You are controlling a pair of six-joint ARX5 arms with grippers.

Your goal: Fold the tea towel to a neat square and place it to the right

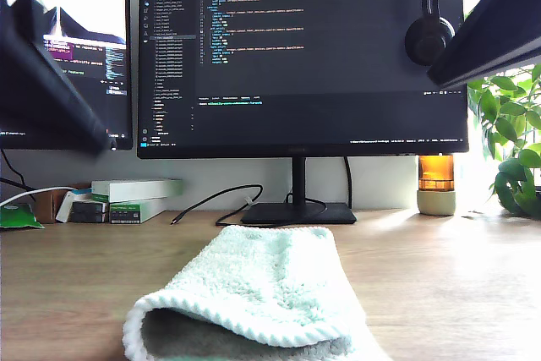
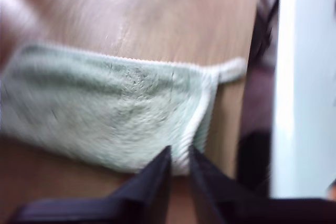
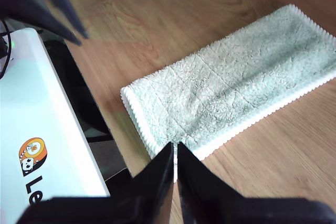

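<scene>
The tea towel (image 1: 254,293) lies folded into a long strip on the wooden desk, pale mint and fluffy with a ribbed whitish hem, its open fold facing the exterior camera. My first gripper (image 2: 180,153) is shut and hovers over the hem of the tea towel (image 2: 105,114), holding nothing; this view is blurred. My second gripper (image 3: 175,148) is shut too, raised well above one short end of the tea towel (image 3: 231,93). Two dark arms (image 1: 42,82) (image 1: 499,23) hang high at the exterior view's left and right; which is which I cannot tell.
A large monitor (image 1: 296,57) on a stand (image 1: 297,211) fills the back, with headphones (image 1: 428,35) on its corner. Boxes (image 1: 135,196) and a cable (image 1: 211,205) lie at the exterior view's left, an amber jar (image 1: 436,183) and a plant (image 1: 516,141) at its right. A white arm base (image 3: 31,145) stands beside the towel.
</scene>
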